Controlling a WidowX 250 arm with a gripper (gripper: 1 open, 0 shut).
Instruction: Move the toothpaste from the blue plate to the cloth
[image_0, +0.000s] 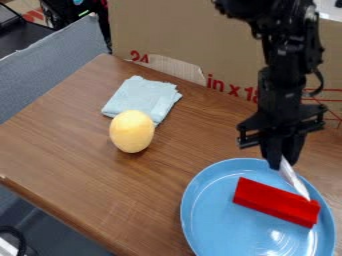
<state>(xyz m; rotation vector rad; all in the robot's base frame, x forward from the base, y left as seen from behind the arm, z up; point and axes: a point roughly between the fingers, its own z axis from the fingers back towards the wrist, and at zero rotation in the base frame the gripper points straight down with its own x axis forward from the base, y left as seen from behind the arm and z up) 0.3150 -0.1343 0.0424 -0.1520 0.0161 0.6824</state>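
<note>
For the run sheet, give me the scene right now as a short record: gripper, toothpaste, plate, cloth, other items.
gripper: black, closed on one end of the toothpaste
toothpaste: white tube, slanting down over the plate beside the red block; contact with plate unclear
plate: light blue, near table edge
cloth: pale blue-green, folded, on table, nothing on it
other items: red block on plate; yellow ball beside cloth
task status: toothpaste not yet on cloth

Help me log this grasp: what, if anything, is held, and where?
The toothpaste, held by its upper end in the gripper.
</note>
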